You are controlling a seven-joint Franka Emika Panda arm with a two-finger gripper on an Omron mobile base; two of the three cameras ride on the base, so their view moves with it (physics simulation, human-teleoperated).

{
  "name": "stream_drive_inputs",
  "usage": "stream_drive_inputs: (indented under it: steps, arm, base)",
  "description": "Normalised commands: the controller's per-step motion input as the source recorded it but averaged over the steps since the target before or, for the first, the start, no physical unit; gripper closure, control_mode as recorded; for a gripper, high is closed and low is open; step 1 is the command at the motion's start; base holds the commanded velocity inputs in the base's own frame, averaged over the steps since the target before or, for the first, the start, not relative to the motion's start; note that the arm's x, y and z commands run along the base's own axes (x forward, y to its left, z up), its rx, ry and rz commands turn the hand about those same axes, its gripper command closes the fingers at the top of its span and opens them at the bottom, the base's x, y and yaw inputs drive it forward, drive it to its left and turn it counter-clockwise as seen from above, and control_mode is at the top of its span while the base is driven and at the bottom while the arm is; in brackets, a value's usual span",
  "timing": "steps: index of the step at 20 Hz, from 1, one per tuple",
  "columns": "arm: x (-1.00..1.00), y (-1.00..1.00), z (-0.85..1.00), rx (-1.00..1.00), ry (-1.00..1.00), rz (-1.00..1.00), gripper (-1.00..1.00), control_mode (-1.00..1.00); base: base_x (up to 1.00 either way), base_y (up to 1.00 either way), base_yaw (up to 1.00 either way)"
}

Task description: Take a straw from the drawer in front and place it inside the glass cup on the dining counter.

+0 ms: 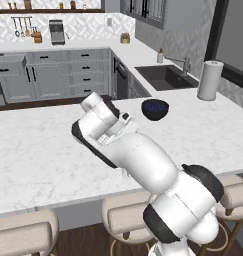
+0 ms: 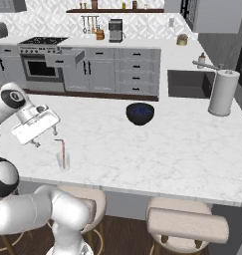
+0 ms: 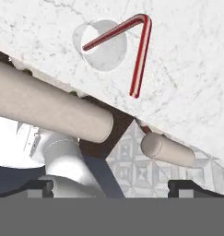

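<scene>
Reaching over the counter's (image 2: 157, 144) near edge, the bent arm holds its gripper (image 2: 44, 138) open and empty, raised just beside the cup (image 2: 62, 161), where the straw (image 2: 62, 154) stands upright near that edge; no writing is legible.

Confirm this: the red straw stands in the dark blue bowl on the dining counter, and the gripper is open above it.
Not quite. The straw stands in the glass cup, not the bowl, as the right base view shows. The rest holds: both sit on the dining counter, and the gripper is open above.
</scene>
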Motion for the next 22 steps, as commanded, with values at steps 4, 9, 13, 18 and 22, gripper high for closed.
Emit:
stream_drive_inputs:
  steps: [4, 9, 13, 18, 22]
  arm:
    - [-1.00, -0.46, 0.67, 0.30, -0.07, 0.00, -1.00, -1.00]
    - [-0.96, -0.71, 0.44, 0.37, -0.03, 0.00, -1.00, -1.00]
    - [-0.58, -0.85, 0.20, 0.32, 0.00, 0.00, -1.00, -1.00]
    - [-0.36, -0.88, 0.06, 0.23, 0.00, 0.00, -1.00, -1.00]
    - [-0.21, -0.87, 0.00, 0.10, 0.00, 0.00, -1.00, -1.00]
  base:
    - [0.00, 0.00, 0.00]
    - [0.00, 0.00, 0.00]
    - [0.00, 0.00, 0.00]
    - [0.00, 0.00, 0.00]
    - [0.00, 0.00, 0.00]
